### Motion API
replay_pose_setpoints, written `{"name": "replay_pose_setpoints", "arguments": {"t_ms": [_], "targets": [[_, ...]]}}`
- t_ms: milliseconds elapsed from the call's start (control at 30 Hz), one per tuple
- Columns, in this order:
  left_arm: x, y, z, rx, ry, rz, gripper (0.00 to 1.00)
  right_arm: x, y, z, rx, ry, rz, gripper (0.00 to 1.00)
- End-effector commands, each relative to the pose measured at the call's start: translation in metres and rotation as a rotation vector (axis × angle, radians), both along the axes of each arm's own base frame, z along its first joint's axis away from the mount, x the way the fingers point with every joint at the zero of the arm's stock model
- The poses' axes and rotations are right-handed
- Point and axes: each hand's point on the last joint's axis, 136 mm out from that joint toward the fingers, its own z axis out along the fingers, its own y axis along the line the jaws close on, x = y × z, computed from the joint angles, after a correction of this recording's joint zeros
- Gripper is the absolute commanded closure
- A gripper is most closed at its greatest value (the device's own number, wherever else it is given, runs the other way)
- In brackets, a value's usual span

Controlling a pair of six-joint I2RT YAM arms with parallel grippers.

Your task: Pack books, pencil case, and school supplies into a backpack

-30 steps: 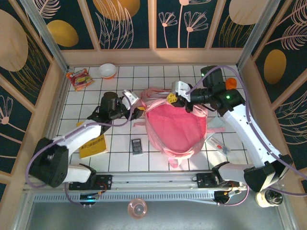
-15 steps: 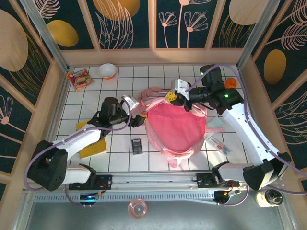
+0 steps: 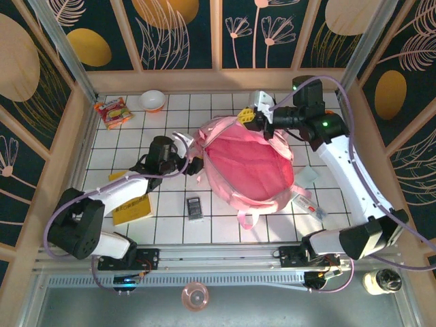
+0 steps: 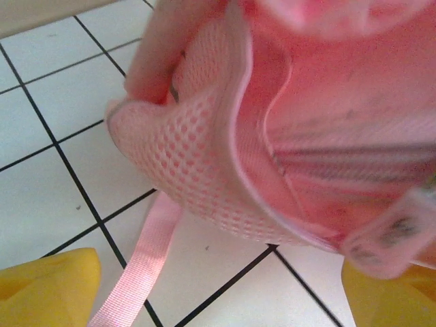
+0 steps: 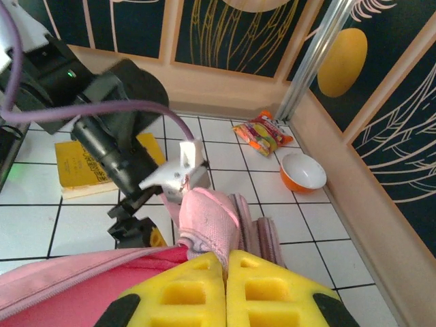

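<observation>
Claws two, left claw [image 3: 193,165] released, right claw [image 3: 249,118] grasping one backpack [image 3: 248,167]; one book [image 3: 133,206] on the table

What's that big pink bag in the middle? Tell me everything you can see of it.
A soft pink backpack, biggest thing on the white tiled table, lying unzipped with its open inside facing up. A narrow strap trails toward the near edge; close up, a padded mesh shoulder strap and a zip show. The right hand pinches a cloth loop at its far end, yellow fingers shut. The left hand stands open beside its left edge, not gripping.
</observation>
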Motion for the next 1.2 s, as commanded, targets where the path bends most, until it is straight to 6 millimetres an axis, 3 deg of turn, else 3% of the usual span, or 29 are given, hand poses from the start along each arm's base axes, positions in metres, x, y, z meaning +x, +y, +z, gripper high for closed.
{"name": "replay_pose_setpoints", "arguments": {"t_ms": [0, 100, 167, 267, 333, 400, 467, 567, 633, 733, 833, 967, 1067, 1167], "targets": [[0.0, -0.004, 0.072, -0.232, -0.064, 0.06, 0.1, 0.015, 0.003, 0.016, 0.027, -0.068, -0.026, 1.0], [-0.032, -0.008, 0.111, -0.335, -0.188, -0.055, 0.14, 0.022, 0.006, -0.001, 0.009, -0.023, -0.032, 1.0], [-0.06, -0.012, 0.122, -0.299, -0.308, -0.197, 0.15, 0.027, 0.008, -0.008, 0.005, -0.004, -0.036, 1.0], [-0.108, -0.024, 0.112, -0.133, -0.474, -0.488, 0.17, 0.03, 0.012, -0.013, 0.003, 0.005, -0.021, 1.0], [-0.128, -0.027, 0.091, 0.03, -0.543, -0.645, 0.16, 0.027, 0.016, -0.014, 0.003, 0.006, 0.005, 1.0], [-0.131, -0.026, 0.076, 0.142, -0.556, -0.71, 0.14, 0.024, 0.018, -0.014, 0.003, 0.006, 0.027, 1.0], [-0.127, -0.028, 0.076, 0.183, -0.57, -0.735, 0.13, 0.021, 0.021, -0.015, 0.002, 0.005, 0.039, 1.0], [-0.125, -0.056, 0.11, 0.056, -0.639, -0.761, 0.17, 0.024, 0.026, -0.017, 0.008, 0.019, 0.023, 1.0], [-0.121, -0.077, 0.114, 0.056, -0.666, -0.763, 0.2, 0.03, 0.028, -0.02, 0.008, 0.035, 0.002, 1.0], [-0.1, -0.099, 0.084, 0.172, -0.623, -0.744, 0.24, 0.03, 0.031, -0.021, 0.006, 0.038, 0.007, 1.0], [-0.072, -0.104, 0.038, 0.292, -0.507, -0.691, 0.32, 0.03, 0.033, -0.015, 0.019, 0.024, 0.014, 1.0], [-0.057, -0.081, -0.028, 0.533, -0.301, -0.666, 0.36, 0.039, 0.029, 0.007, 0.039, -0.016, -0.009, 1.0], [-0.062, -0.061, -0.053, 0.617, -0.252, -0.642, 0.38, 0.059, 0.015, 0.032, 0.086, -0.042, -0.048, 1.0], [-0.071, -0.052, -0.073, 0.63, -0.197, -0.647, 0.41, 0.081, -0.006, 0.052, 0.127, -0.068, -0.094, 1.0]]}}
